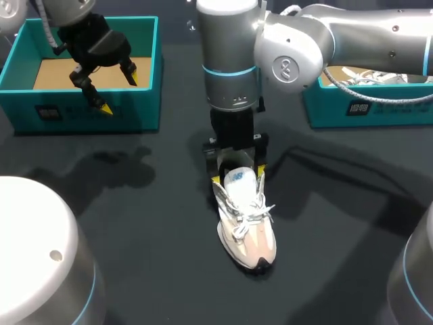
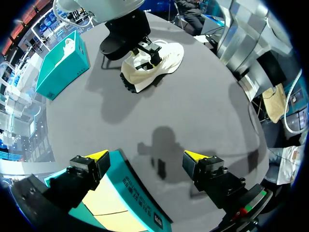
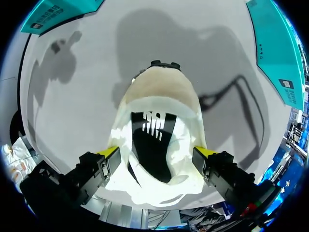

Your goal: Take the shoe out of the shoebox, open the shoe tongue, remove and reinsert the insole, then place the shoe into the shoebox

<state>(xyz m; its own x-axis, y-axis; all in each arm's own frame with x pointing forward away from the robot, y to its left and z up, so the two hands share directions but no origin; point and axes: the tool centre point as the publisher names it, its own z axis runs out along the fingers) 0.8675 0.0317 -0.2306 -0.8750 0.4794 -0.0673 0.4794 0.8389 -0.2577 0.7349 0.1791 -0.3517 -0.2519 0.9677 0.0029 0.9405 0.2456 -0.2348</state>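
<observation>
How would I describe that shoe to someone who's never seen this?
On the dark table, between the left teal cardboard box and the right teal box, stands a white lace-up sneaker with a pinkish toe. It alone sits between the right gripper's yellow tips.

Dark table (image 1: 135,223) holds a shoe (image 1: 247,227) and, seemingly, two teal shoeboxes (image 1: 88,108) (image 1: 379,108).

Left arm (image 1: 67,13) enters at far left, wrist tilted. Left gripper (image 1: 119,91) hangs off the table surface, fingers spread wide with nothing between the yellow tips; one tip sits lower and nearer than the other. Right arm (image 1: 352,34) enters from far right and folds across to the middle, last link nearly vertical, wrist pointing down at a slight tilt. Right gripper (image 3: 158,152) is low at the table, fingers wide apart, both yellow tips on opposite sides of the shoe (image 1: 247,223) at its heel end.
</observation>
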